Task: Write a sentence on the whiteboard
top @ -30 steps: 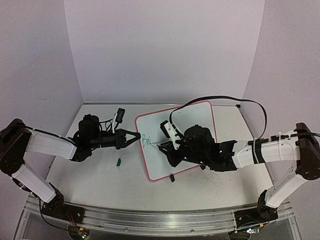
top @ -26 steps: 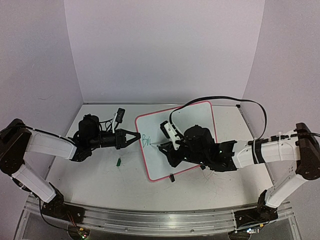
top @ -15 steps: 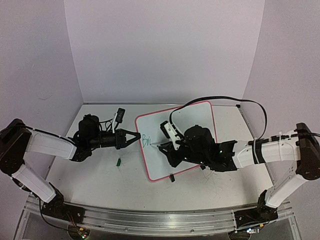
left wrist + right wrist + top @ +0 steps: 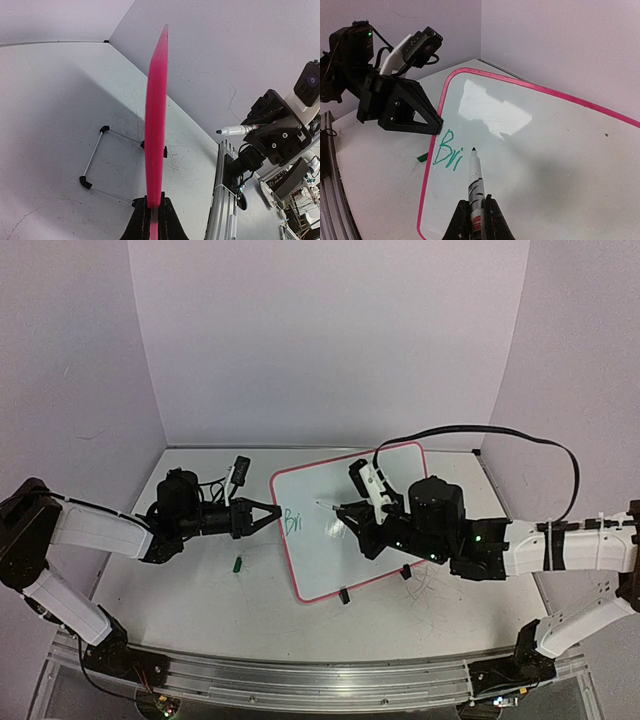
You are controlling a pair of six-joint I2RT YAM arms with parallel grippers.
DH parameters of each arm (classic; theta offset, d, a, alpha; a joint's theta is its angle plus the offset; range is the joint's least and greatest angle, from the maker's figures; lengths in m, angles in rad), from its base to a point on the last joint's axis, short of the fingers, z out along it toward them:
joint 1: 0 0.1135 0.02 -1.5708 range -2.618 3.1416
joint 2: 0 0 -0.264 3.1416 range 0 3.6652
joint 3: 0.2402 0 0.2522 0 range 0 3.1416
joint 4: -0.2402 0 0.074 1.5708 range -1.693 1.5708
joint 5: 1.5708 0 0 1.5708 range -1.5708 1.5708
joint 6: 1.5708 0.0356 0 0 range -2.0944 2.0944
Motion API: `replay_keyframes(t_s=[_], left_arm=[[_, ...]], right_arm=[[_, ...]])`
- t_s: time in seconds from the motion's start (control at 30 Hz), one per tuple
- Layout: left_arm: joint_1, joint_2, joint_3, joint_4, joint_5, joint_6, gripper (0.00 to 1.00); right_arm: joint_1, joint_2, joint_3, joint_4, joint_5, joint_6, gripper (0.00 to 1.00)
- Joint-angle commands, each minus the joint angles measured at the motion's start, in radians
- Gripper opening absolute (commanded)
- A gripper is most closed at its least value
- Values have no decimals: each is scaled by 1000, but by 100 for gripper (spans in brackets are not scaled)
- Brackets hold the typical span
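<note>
- The left gripper (image 4: 273,512) is pinched on the left edge of the whiteboard (image 4: 325,558).
- The right gripper (image 4: 472,209) pinches a marker (image 4: 475,182); its tip is off the surface, just right of the sentence (image 4: 447,152), which reads only "Bri" near that edge.

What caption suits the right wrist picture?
Right gripper holds a marker beside green "Bri" on the whiteboard, whose edge the left gripper clamps.

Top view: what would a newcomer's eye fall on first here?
The pink-framed whiteboard in the middle of the table, with green letters "Bri" near its left edge. The left claw is shut on that edge; the right claw holds a marker, tip beside the letters.
</note>
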Motion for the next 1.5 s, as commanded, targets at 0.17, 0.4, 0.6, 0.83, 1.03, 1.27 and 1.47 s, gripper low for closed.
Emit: replay_keyframes(t_s=[0.17, 0.4, 0.6, 0.83, 1.03, 1.27, 1.47], left_arm=[[0, -35, 28, 4, -6, 21, 0], [-2, -32, 28, 2, -9, 20, 0], [-2, -28, 31, 2, -7, 19, 0], [-2, -26, 35, 1, -5, 16, 0], [-2, -29, 32, -2, -5, 17, 0], [-1, -22, 39, -1, 3, 18, 0], [-2, -24, 39, -2, 3, 19, 0]], right_arm=[[-1, 82, 87, 18, -44, -56, 0], [-1, 77, 69, 24, -13, -51, 0], [-1, 81, 67, 23, -23, -40, 0], [0, 130, 96, 9, -39, -33, 0], [0, 102, 54, 45, 16, -13, 0], [0, 140, 88, 31, 4, -6, 0], [0, 170, 109, 18, -15, -5, 0]])
